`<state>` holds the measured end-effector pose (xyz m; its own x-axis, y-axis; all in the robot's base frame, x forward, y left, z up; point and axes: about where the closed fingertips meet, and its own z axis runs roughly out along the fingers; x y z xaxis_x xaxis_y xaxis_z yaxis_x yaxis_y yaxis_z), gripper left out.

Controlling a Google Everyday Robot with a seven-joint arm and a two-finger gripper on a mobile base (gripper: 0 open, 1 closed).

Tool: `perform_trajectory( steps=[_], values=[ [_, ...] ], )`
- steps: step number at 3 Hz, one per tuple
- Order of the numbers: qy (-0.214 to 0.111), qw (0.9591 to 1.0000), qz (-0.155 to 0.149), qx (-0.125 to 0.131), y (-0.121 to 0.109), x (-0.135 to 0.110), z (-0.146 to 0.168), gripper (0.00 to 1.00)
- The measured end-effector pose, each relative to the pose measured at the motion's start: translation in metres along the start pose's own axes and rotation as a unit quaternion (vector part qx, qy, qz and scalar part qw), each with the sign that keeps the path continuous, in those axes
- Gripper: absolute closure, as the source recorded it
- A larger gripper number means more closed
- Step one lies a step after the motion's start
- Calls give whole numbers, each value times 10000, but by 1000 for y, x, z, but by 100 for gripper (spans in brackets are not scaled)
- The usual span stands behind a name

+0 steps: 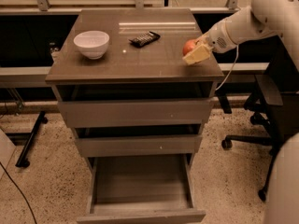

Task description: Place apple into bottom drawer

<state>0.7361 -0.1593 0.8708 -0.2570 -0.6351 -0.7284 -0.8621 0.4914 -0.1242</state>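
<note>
A grey-brown cabinet of three drawers filled the middle of the view, standing on a speckled floor. To its right rose the robot's white body. From the upper right corner its thick white arm reached leftward and slightly down, over the right rear edge of the tabletop. The arm narrowed to a rounded wrist just above the tabletop's right side. A thin cable hung behind the wrist down past the cabinet's edge. A dark office chair stood behind the arm, well apart from the cabinet.

The bottom drawer was pulled far out toward the camera, and its plain grey floor lay bare to view. The two shallower drawers above it were each only slightly forward, with a dark gap showing over each front.

On the tabletop, a white bowl stood upright near the left side. A dark flat object lay near the middle toward the back, well apart from the bowl; what it was could not be made out.

The hand was over the tabletop's right side, pointing left and downward from the wrist. It was pinching the apple, with one pale yellowish pad pressed against the fruit's near side and the opposite pad hidden behind it. The apple, red-orange, sat in that grip near the tabletop's right edge, far above the open drawer. Whether it rested on the surface or hung just clear of it could not be told.
</note>
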Motion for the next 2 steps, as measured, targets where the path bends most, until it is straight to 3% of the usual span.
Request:
perform_trajectory(
  steps=[1,2],
  values=[
    [-154,9981,-590,125,46,-18,-55,100],
    [-289,9939,-1065,-34,114,-27,-81,100]
  ],
)
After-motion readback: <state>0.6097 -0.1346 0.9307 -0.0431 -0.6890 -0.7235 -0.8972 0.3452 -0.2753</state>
